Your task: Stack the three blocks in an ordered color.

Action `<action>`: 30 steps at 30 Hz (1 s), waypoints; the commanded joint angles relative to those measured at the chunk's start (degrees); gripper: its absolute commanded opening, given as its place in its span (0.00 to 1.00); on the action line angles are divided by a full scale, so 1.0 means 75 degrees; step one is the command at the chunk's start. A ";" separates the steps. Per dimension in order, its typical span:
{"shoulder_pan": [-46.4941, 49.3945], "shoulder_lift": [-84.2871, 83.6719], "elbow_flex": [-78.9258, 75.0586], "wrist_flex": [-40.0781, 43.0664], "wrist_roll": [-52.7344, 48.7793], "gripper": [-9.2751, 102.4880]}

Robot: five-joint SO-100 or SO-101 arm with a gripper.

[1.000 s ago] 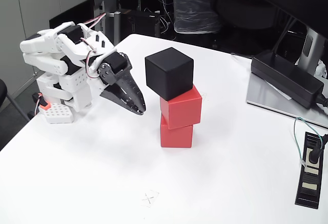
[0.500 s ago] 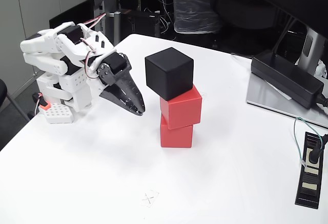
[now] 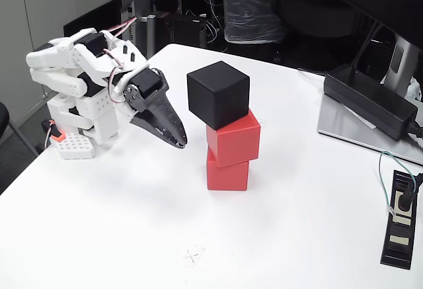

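On the white table [image 3: 132, 223], right of the claw [image 3: 180, 143] and apart from it, stands a stack: black cube [image 3: 218, 94] atop upper red cube [image 3: 233, 137] atop lower red cube [image 3: 227, 170]. The claw's jaws are pressed together, empty, pointing down-right.

The only sign is a small pencilled X mark [image 3: 192, 256] on the white table [image 3: 297, 236]; no readable text.

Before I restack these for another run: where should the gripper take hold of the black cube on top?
Grip the black cube across two opposite vertical faces, coming down from above. Its top is clear, and it sits twisted and overhanging the upper red cube, so a sideways push would probably topple the stack.
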 commanded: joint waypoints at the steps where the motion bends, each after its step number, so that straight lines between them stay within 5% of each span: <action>1: 0.0070 0.0023 -0.0059 -0.0129 0.0105 0.09; 30: 0.0070 0.0023 -0.0059 -0.0129 0.0023 0.09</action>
